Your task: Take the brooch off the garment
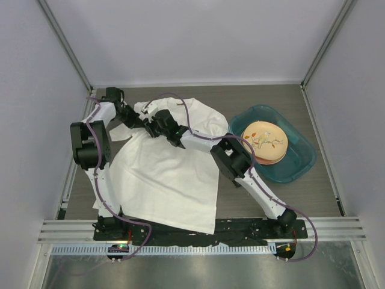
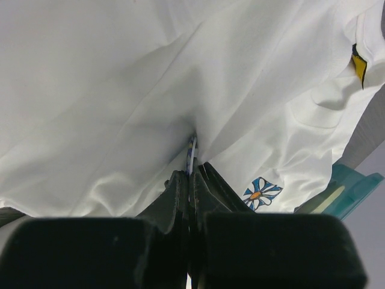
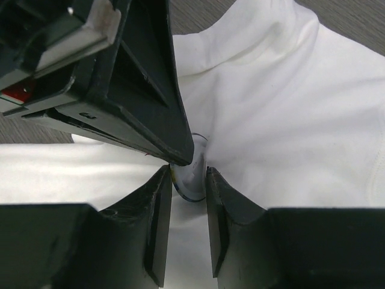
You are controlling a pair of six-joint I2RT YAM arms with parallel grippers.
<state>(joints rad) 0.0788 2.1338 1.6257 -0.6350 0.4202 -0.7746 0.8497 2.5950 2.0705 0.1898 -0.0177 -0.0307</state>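
Note:
The white T-shirt (image 1: pixel 168 174) lies spread on the table. Its flower print (image 2: pixel 262 194) and yellow neck label (image 2: pixel 359 65) show in the left wrist view. Both grippers meet at the shirt's upper part. My left gripper (image 2: pixel 191 174) is shut on the thin blue-rimmed edge of the brooch (image 2: pixel 192 150), with cloth bunched around it. In the right wrist view the brooch (image 3: pixel 191 185) is a small round disc with a dark-blue rim. My right gripper (image 3: pixel 188 177) is closing on its two sides. The left gripper's fingers (image 3: pixel 156 114) come in from the upper left and touch the brooch's top. The arms hide the brooch in the top view.
A teal tub (image 1: pixel 302 167) holding a peach-coloured plate (image 1: pixel 264 141) stands to the right of the shirt, and its corner shows in the left wrist view (image 2: pixel 346 189). White walls close in the table at the back and sides.

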